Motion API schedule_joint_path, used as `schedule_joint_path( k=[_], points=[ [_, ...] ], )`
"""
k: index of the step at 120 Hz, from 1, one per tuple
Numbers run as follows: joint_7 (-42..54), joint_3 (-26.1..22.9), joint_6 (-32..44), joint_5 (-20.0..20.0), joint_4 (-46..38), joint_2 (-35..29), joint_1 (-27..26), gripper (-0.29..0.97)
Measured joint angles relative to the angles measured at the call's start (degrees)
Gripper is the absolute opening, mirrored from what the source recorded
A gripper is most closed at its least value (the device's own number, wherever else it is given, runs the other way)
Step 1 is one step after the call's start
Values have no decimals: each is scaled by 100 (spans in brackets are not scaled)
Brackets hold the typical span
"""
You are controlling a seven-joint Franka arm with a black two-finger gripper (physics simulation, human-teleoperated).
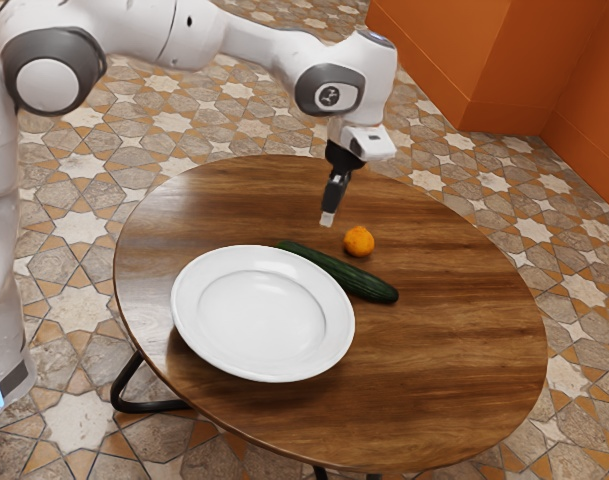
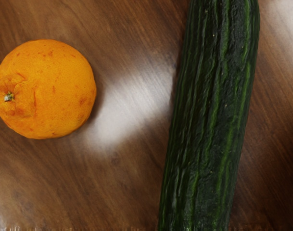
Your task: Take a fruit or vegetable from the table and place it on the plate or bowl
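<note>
Green cucumber [image 2: 211, 115], whole, lies beside orange [image 2: 43, 89].

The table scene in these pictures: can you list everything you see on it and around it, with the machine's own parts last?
Table: one, dark brown wood, round, on black legs.
Plate: one, white, on the table toward the exterior view's left, with nothing on it.
Cucumber: one, dark green, lying on the table at the plate's far edge.
Orange: one, orange, on the table just beyond the cucumber, not touching it.
Floor: patterned beige and grey tiles, under the table.
Wall: orange, at the back on the exterior view's right.
Arm: one, white, coming from the exterior view's left.
End effector: one, black, above the table near the orange, carrying nothing.
</note>
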Motion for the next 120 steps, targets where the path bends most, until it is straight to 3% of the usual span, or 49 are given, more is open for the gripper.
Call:
schedule_joint_path(
  k=[22,60,92,120],
  points=[
    [252,-18,199,-75,-16,71,-16,68],
    [627,550,406,-163,-14,216,10,68],
    [844,490,500,-178,-365,-10,-39,68],
    [1010,307,647,-203,-105,280,-227,68]
  ],
)
